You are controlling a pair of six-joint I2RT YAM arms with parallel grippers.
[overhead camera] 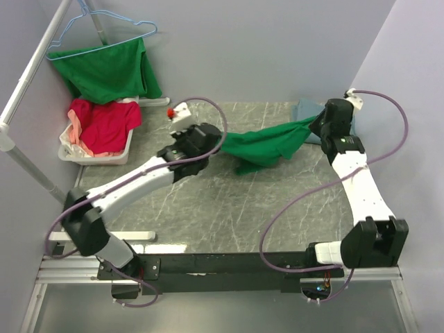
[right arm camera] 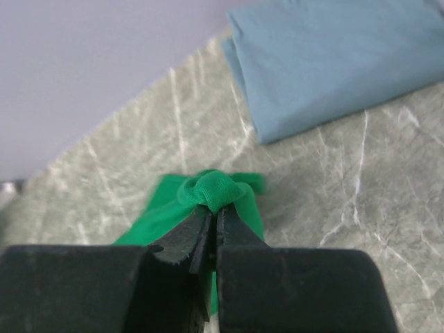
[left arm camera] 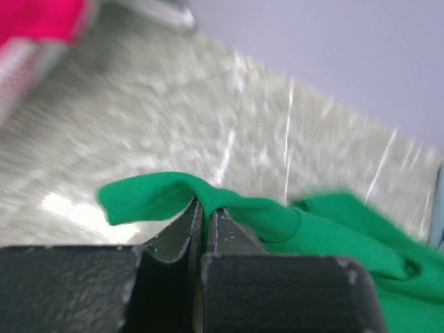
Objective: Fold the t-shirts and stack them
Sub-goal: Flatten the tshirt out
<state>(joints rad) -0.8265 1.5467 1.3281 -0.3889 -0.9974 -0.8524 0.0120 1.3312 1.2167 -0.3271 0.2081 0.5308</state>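
Top external view takes in the marbled tabletop (overhead camera: 208, 215), two arms and four t-shirts that can be counted for sure: two green, one red and one blue-grey. The first green t-shirt (overhead camera: 267, 146) is strung out above the far middle of the tabletop between the left arm (overhead camera: 139, 177) and the right arm (overhead camera: 361, 180), its lower folds sagging toward the surface. The second green t-shirt (overhead camera: 104, 69) hangs from a blue hanger (overhead camera: 104, 28) at the far left corner. Below it the red t-shirt (overhead camera: 104, 125) lies over some pink cloth (overhead camera: 73, 135) in a white bin (overhead camera: 97, 156) by the left edge. The blue-grey t-shirt (overhead camera: 309, 111) lies folded at the far right corner, half hidden behind the right arm. The wrist views show the grips more closely. The left jaws are closed on a fold of the strung-out green shirt, and the right jaws are pinched on a bunched knot of it. The right wrist view also shows the blue-grey shirt's stacked layers.
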